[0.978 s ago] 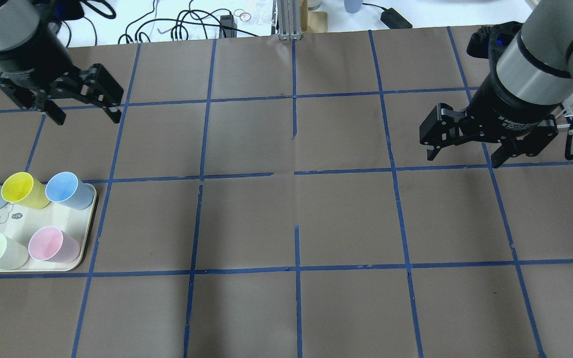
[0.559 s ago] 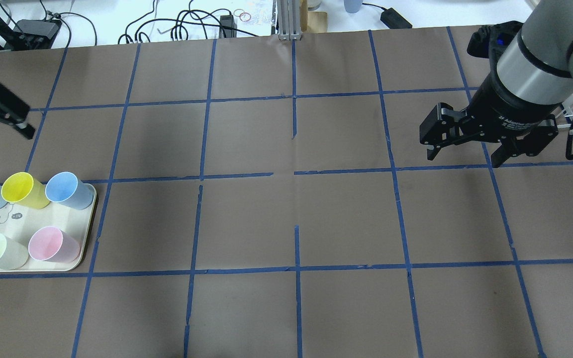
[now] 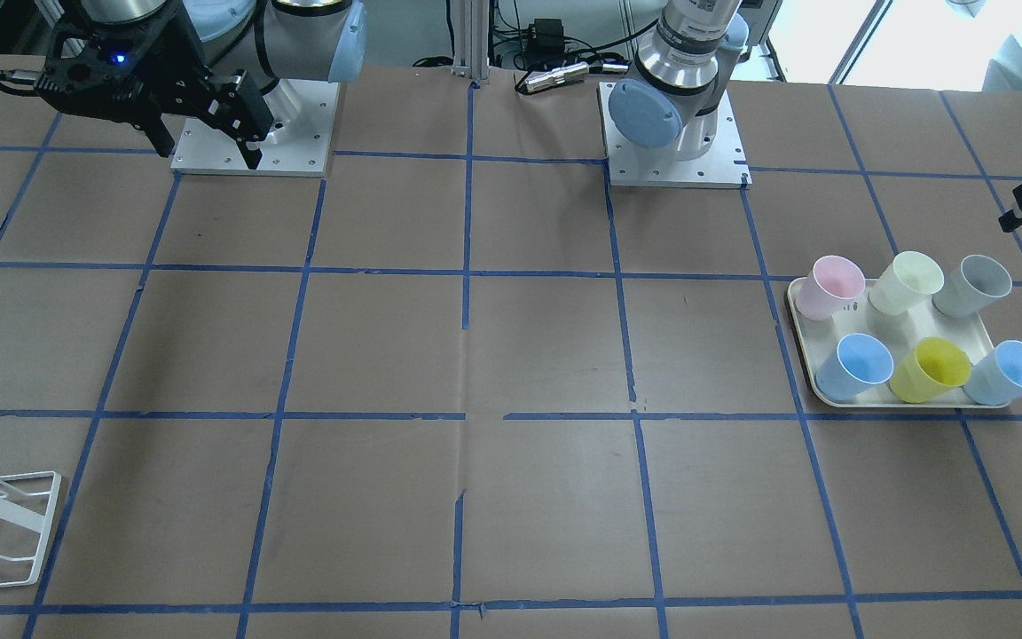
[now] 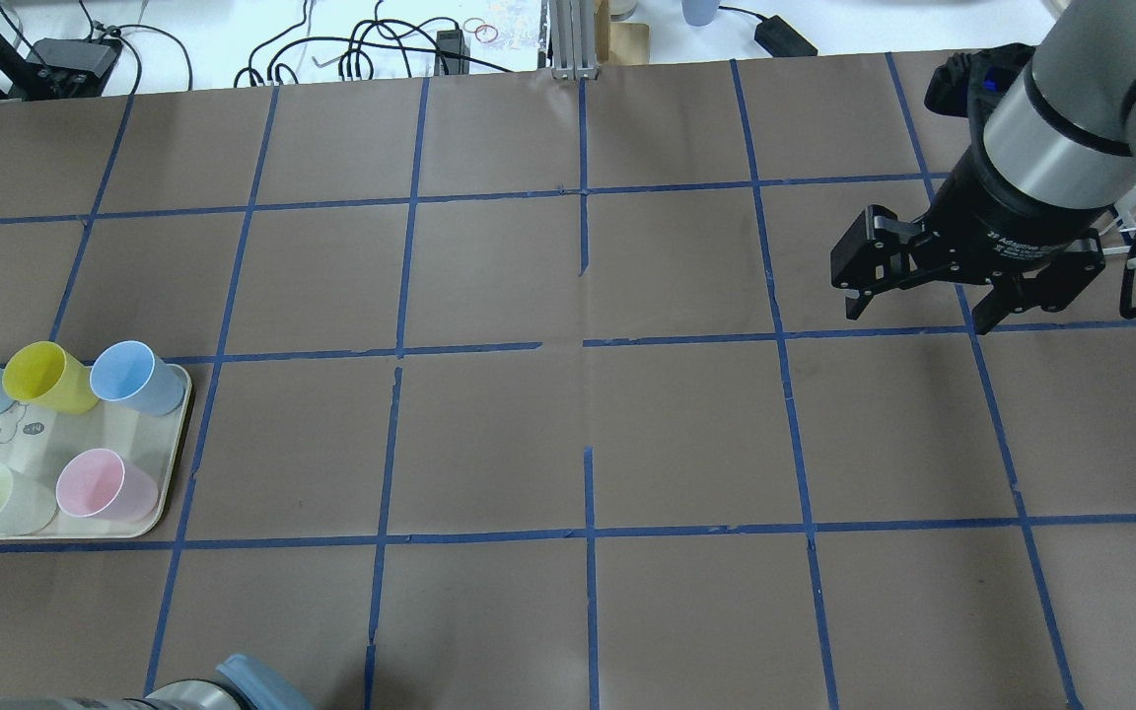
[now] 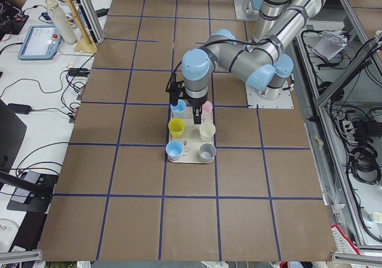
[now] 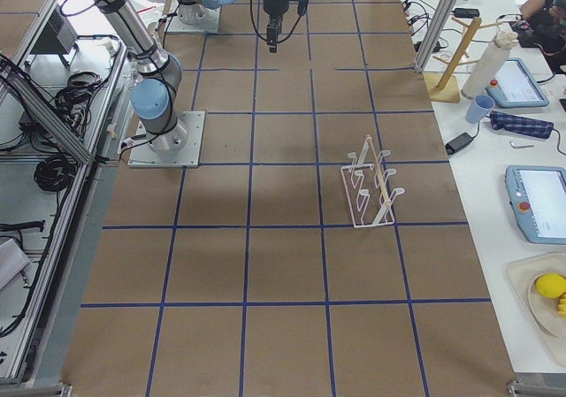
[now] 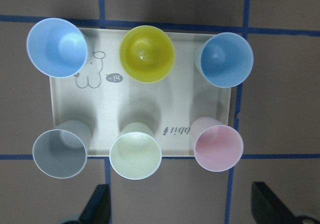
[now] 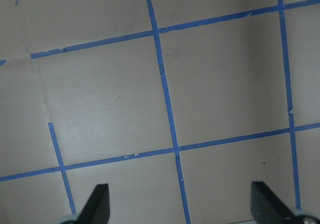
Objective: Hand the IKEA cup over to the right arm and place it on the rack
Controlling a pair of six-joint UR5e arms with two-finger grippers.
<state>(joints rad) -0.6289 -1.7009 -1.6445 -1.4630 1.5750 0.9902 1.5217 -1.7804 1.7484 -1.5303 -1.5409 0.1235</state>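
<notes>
IKEA cup [image 7: 60, 153] upright on tray [image 7: 105, 112], at a corner, beside cream cup [image 7: 135, 156]. Left end effector [image 7: 182, 206] above tray, released, empty. Right end effector [image 4: 918, 316] released, well apart over table [image 4: 489, 434].

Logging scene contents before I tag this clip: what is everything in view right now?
IKEA cup: one, pale grey, on the tray, at the end of the row it shares with the cream and pink cups
cream cup: one, cream, middle of that row
pink cup: one, pink, other end of that row
light blue cups: two, both ends of the other row
yellow cup: one, yellow, between the blue cups
tray: one, cream, on the table's left side
rack: one, white wire, on the table's right side, nothing on it
table: one, brown with a blue tape grid
left gripper: black, open, above the tray
right gripper: black, open, over the table
</notes>
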